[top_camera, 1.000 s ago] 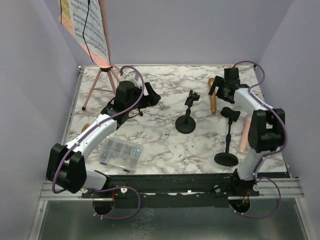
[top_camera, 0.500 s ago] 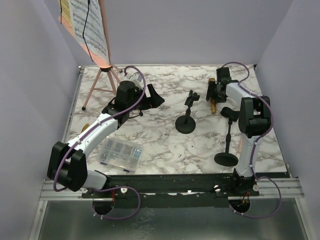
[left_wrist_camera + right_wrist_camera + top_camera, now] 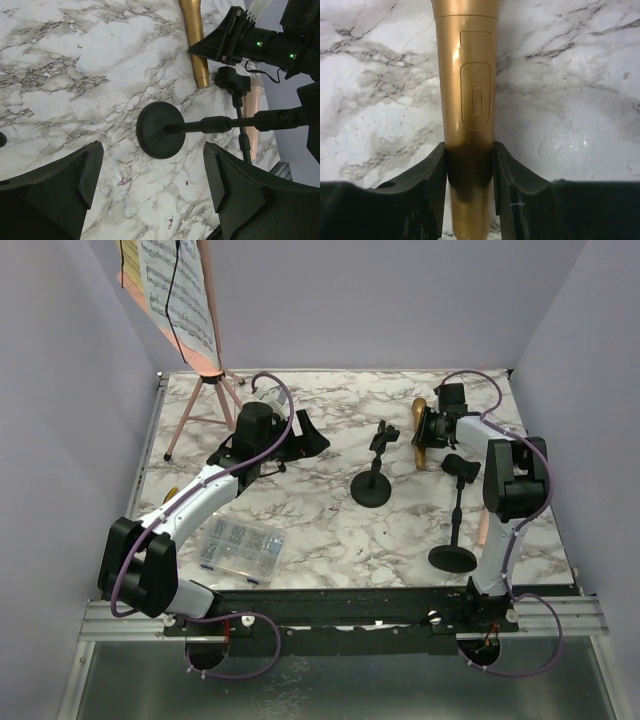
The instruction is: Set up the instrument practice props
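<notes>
Jaws on the right gripper (image 3: pixel 469 165) have swung in from wide apart and now pinch the gold microphone (image 3: pixel 468 85) on both sides. It lies flat on the marble table (image 3: pixel 310 515), far right. The left gripper (image 3: pixel 150 192) hangs wide open, facing a black mic holder (image 3: pixel 160 130). Lifting the microphone looks next.

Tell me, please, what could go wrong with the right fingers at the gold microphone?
The right fingers grip the gold microphone on its smooth round handle, away from the head, so it might slip or tilt when lifted. The tall mic holder stands close by; a careless swing toward it could topple it.
</notes>
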Available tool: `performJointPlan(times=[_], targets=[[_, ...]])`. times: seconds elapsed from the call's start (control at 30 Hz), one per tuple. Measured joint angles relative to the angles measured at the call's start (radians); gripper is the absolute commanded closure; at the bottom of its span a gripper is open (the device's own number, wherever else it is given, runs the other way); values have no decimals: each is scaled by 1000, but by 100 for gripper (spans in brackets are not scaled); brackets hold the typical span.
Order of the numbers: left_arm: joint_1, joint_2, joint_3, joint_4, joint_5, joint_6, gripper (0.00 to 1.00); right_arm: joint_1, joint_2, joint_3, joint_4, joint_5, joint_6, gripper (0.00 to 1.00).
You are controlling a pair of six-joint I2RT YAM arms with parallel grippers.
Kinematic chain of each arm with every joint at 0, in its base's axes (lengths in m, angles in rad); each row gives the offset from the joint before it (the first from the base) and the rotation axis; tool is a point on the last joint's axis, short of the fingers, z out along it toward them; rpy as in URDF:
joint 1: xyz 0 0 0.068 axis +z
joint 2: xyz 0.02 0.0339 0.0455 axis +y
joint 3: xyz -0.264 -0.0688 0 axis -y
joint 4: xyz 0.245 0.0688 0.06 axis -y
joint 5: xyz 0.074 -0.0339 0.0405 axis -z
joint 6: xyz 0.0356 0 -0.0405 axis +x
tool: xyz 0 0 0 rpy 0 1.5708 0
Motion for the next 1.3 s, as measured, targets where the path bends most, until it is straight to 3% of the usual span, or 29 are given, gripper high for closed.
performJointPlan(times=[0.23,0.47,0.93,1.17,1.3], targets=[[0,2,0,0,14,-10,13,2,-98,-119,0,-77,21,100],[-11,-2,0,0,39,-30,12,3,-403,-288,45,-204,100,100],[-50,-34,0,0,46,-10,11,6,-1123,-638,435,-430,238,100],[-49,-72,-20,21,51,-32,5,6,-1188,-656,608,-735,343,99],[-47,-182,-116,109,99,-148,1,6,-1197,-726,757,-892,464,99]])
